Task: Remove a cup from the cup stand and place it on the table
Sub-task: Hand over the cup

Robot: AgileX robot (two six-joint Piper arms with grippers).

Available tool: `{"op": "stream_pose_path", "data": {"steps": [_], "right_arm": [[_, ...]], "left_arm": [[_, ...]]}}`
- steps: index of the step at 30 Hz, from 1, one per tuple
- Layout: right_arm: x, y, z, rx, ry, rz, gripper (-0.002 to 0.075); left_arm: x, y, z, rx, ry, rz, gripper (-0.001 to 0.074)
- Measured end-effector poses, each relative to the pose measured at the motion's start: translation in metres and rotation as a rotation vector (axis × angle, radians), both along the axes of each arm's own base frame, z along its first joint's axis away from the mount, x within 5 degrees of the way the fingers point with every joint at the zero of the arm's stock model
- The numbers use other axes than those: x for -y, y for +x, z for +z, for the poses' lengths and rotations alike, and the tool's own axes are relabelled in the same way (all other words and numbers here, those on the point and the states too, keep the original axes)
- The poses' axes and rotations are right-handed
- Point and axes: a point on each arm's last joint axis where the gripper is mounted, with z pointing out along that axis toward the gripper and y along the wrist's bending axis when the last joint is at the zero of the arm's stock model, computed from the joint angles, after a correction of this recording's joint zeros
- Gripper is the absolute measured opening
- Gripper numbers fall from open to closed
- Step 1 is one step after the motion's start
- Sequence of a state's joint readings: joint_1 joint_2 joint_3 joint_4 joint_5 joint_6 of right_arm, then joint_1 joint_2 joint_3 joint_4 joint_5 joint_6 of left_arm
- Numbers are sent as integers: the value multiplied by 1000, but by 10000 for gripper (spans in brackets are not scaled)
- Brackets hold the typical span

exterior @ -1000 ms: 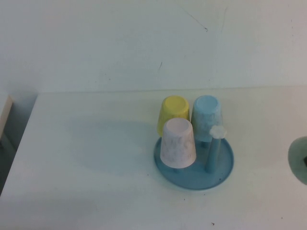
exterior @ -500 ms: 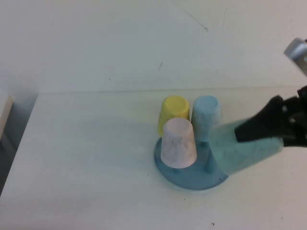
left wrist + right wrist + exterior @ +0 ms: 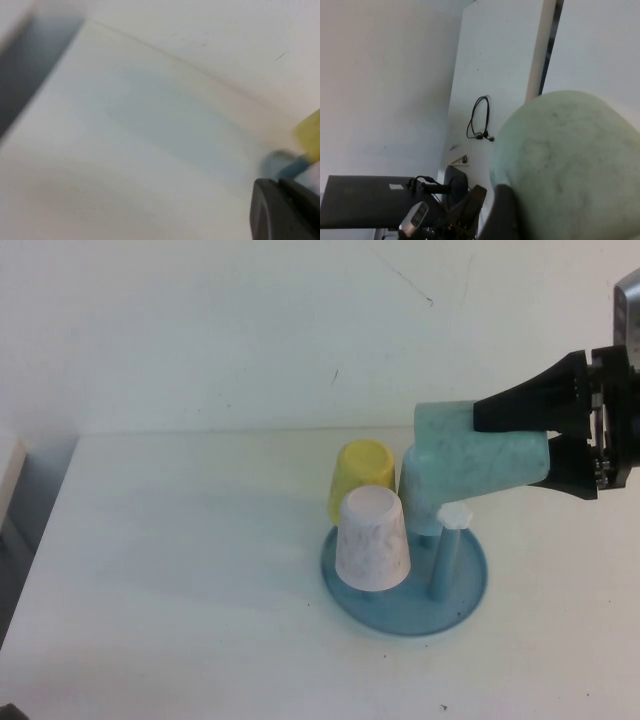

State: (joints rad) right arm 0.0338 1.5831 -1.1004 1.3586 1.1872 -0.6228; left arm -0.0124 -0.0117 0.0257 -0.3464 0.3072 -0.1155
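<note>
Now | right gripper fingers clamp cup sideways above cup stand | left gripper unclear

matte black tapered fingers on the right end effector, silver-grey wrist housing

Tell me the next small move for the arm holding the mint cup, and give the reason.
Probably hold the cup still above the cup stand while the left end effector comes in. The right end effector grips it tipped sideways in the air above the blue cup and the bare peg. The left end effector is still off to the side.
</note>
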Motion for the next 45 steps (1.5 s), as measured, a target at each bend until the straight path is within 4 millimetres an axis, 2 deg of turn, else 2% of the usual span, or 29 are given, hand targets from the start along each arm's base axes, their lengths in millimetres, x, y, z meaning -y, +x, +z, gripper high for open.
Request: {"op": "stream_pose_path", "data": {"steps": [4, 10, 12, 16, 20, 23, 26, 28, 30, 33, 35, 36, 40, 42, 43, 45], "right_arm": [[0, 0, -1, 19, -11, 9, 595], [0, 0, -2, 77, -28, 30, 595], [0, 1, -3, 84, -30, 34, 595], [0, 1, -4, 100, -36, 41, 595], [0, 1, -5, 143, -55, 60, 595], [1, 0, -5, 180, -66, 74, 595], [1, 0, -5, 190, -68, 78, 595], [1, 0, -5, 194, -69, 79, 595], [1, 0, -5, 194, -69, 79, 595], [1, 0, -5, 194, -69, 79, 595], [1, 0, -5, 194, -69, 79, 595], [1, 0, -5, 194, -69, 79, 595], [1, 1, -5, 194, -66, 77, 595], [0, 1, -5, 197, -63, 76, 595], [0, 1, -4, 199, -59, 75, 595], [0, 1, -3, 201, -51, 71, 595]], "left_arm": [[7, 1, 10, 33, -530, 21, -3], [7, 2, 17, 66, -743, 41, -3], [7, 2, 18, 71, -769, 36, -3], [16, -1, 23, 76, -687, -87, -3], [27, 0, 51, 136, -565, -258, -3], [37, 9, 66, 112, -455, -386, -3], [52, 25, 79, 40, -363, -564, 18], [61, 39, 88, 22, -291, -700, 65], [67, 55, 98, 40, -217, -810, 137], [75, 83, 108, 85, -118, -947, 303], [80, 104, 113, 96, -106, -1020, 400], [82, 114, 113, 90, -118, -1051, 425], [89, 157, 118, 88, -138, -1124, 472], [93, 170, 115, 70, -147, -1136, 476], [101, 187, 117, 72, -146, -1160, 481], [113, 200, 115, 63, -150, -1199, 482]]}}
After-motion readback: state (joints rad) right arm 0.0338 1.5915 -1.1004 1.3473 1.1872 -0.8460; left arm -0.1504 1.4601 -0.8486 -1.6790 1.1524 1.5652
